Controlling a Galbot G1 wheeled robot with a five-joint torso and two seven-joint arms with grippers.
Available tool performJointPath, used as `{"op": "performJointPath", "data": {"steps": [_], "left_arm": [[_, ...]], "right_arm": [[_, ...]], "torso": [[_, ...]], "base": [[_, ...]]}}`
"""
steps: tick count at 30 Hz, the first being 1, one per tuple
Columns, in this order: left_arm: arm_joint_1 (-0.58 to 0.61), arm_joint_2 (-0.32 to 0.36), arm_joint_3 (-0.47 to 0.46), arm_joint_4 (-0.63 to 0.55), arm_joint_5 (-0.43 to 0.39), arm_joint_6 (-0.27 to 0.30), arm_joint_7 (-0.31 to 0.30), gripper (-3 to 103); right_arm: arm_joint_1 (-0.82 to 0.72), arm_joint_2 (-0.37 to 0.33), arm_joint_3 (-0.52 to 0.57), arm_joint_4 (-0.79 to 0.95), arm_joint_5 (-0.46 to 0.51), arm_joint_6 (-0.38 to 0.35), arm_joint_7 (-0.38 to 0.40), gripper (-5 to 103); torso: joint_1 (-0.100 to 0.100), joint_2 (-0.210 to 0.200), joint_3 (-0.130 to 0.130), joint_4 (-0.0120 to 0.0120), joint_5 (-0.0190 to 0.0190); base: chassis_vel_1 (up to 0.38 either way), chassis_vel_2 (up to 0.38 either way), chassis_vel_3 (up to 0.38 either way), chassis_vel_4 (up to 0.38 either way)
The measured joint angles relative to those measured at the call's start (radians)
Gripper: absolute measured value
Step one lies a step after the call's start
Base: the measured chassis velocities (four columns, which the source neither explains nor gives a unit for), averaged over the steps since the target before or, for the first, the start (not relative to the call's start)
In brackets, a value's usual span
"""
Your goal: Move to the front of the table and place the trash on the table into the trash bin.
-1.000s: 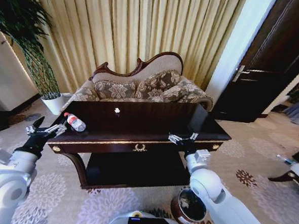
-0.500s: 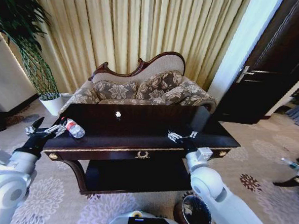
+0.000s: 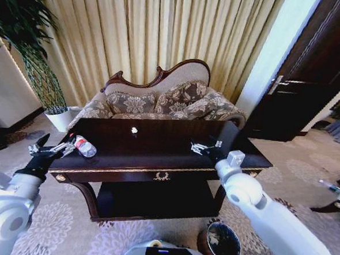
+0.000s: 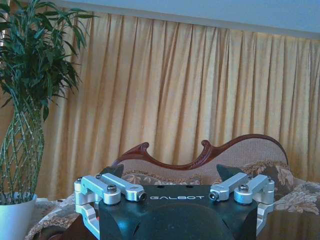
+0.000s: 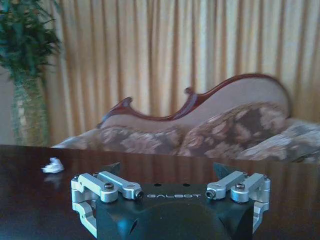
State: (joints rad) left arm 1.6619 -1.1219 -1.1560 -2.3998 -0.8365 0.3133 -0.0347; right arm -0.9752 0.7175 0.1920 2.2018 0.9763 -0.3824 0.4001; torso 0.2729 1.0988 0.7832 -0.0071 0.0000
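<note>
Gold curtains [image 3: 164,34] and a patterned sofa [image 3: 166,101] back the dark glossy surface [image 3: 157,147]. The bottle [image 3: 84,146], red-capped and lying on its side, rests near the surface's left edge; a whitish wad [image 3: 134,130] sits near the rear edge, well apart from the bottle. The left gripper [image 3: 47,150] hovers just beside the bottle, off the left edge, fingers apart. The right gripper [image 3: 206,147] is over the surface's right part, fingers apart. The trash bin [image 3: 220,243] stands on the carpet [image 3: 66,225] below the front right corner.
</note>
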Motion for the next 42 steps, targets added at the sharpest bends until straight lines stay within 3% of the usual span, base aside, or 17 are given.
{"op": "performJointPath", "data": {"steps": [2, 6, 8, 10, 11, 14, 15, 20, 21, 24, 25, 28, 29, 31, 32, 34, 42], "left_arm": [[0.000, -0.003, 0.003, -0.001, 0.002, 0.000, 0.000, 100], [0.010, -0.016, 0.008, -0.011, 0.010, -0.002, 0.000, 100], [0.011, -0.016, 0.007, -0.011, 0.011, -0.002, -0.001, 100], [0.010, -0.016, 0.009, -0.011, 0.012, -0.003, -0.001, 100], [0.010, -0.016, 0.009, -0.011, 0.012, -0.003, -0.001, 100], [0.002, -0.017, 0.017, -0.015, 0.013, -0.003, -0.003, 100], [0.002, -0.017, 0.017, -0.015, 0.013, -0.003, -0.003, 100], [0.000, -0.016, 0.014, -0.021, 0.011, -0.003, -0.006, 100], [0.000, -0.016, 0.014, -0.021, 0.011, -0.003, -0.006, 100], [-0.003, -0.016, 0.007, -0.021, 0.009, -0.004, -0.007, 100], [-0.003, -0.016, 0.007, -0.021, 0.009, -0.004, -0.007, 100], [-0.004, -0.025, 0.010, -0.021, 0.010, -0.004, -0.008, 100], [-0.004, -0.025, 0.010, -0.021, 0.010, -0.004, -0.008, 100], [-0.006, -0.029, 0.013, -0.023, 0.010, -0.004, -0.008, 100], [-0.006, -0.029, 0.013, -0.023, 0.010, -0.004, -0.008, 100], [-0.013, -0.030, 0.022, -0.023, 0.011, -0.004, -0.013, 100], [-0.025, -0.030, 0.037, -0.026, 0.011, 0.009, -0.036, 100]], "right_arm": [[0.026, -0.005, -0.013, -0.006, 0.020, -0.010, -0.005, 100], [0.281, -0.019, -0.162, -0.062, 0.134, -0.058, -0.015, 100], [0.328, -0.018, -0.200, -0.077, 0.151, -0.060, -0.015, 100], [0.440, -0.005, -0.300, -0.115, 0.193, -0.061, -0.016, 100], [0.440, -0.005, -0.300, -0.115, 0.193, -0.061, -0.016, 100], [0.670, 0.062, -0.480, -0.202, 0.237, -0.055, -0.017, 100], [0.670, 0.062, -0.480, -0.202, 0.237, -0.055, -0.017, 100], [0.851, 0.210, -0.649, -0.317, 0.240, -0.060, -0.013, 100], [0.851, 0.210, -0.649, -0.317, 0.240, -0.060, -0.013, 100], [0.914, 0.328, -0.713, -0.404, 0.235, -0.108, 0.030, 100], [0.914, 0.328, -0.713, -0.404, 0.235, -0.108, 0.030, 100], [0.951, 0.455, -0.739, -0.496, 0.249, -0.199, 0.160, 100], [0.951, 0.455, -0.739, -0.496, 0.249, -0.199, 0.160, 100], [0.969, 0.539, -0.749, -0.554, 0.253, -0.235, 0.252, 100], [0.969, 0.539, -0.749, -0.554, 0.253, -0.235, 0.252, 100], [0.982, 0.626, -0.750, -0.605, 0.255, -0.280, 0.327, 100], [0.982, 0.774, -0.749, -0.717, 0.278, -0.331, 0.398, 100]], "torso": [[0.000, 0.000, 0.000, 0.0000, 0.0000], [0.000, 0.000, 0.000, 0.0005, 0.0000], [0.000, 0.000, 0.000, 0.0004, -0.0001], [0.000, 0.000, 0.000, 0.0004, 0.0001], [0.000, 0.000, 0.000, 0.0004, 0.0001], [0.000, 0.000, 0.000, 0.0002, -0.0001], [0.000, 0.000, 0.000, 0.0002, -0.0001], [0.000, 0.000, 0.000, 0.0004, -0.0002], [0.000, 0.000, 0.000, 0.0004, -0.0002], [0.000, 0.000, 0.000, 0.0002, -0.0002], [0.000, 0.000, 0.000, 0.0002, -0.0002], [0.000, 0.000, 0.000, 0.0002, -0.0003], [0.000, 0.000, 0.000, 0.0002, -0.0003], [0.000, 0.000, 0.000, 0.0001, -0.0004], [0.000, 0.000, 0.000, 0.0001, -0.0004], [0.000, 0.000, 0.000, 0.0004, -0.0004], [0.000, 0.000, 0.000, 0.0000, -0.0003]], "base": [[0.000, 0.000, 0.000, 0.000], [0.000, 0.000, 0.000, 0.000], [0.000, 0.000, 0.000, 0.000], [0.000, 0.000, 0.000, 0.000], [0.000, 0.000, 0.000, 0.000], [0.000, 0.000, 0.000, 0.000], [0.000, 0.000, 0.000, 0.000], [0.000, 0.000, 0.000, 0.000], [0.000, 0.000, 0.000, 0.000], [0.000, 0.000, 0.000, 0.000], [0.000, 0.000, 0.000, 0.000], [0.000, 0.000, 0.000, 0.000], [0.000, 0.000, 0.000, 0.000], [0.000, 0.000, 0.000, 0.000], [0.000, 0.000, 0.000, 0.000], [0.000, 0.000, 0.000, 0.000], [0.000, 0.000, 0.000, 0.000]]}}
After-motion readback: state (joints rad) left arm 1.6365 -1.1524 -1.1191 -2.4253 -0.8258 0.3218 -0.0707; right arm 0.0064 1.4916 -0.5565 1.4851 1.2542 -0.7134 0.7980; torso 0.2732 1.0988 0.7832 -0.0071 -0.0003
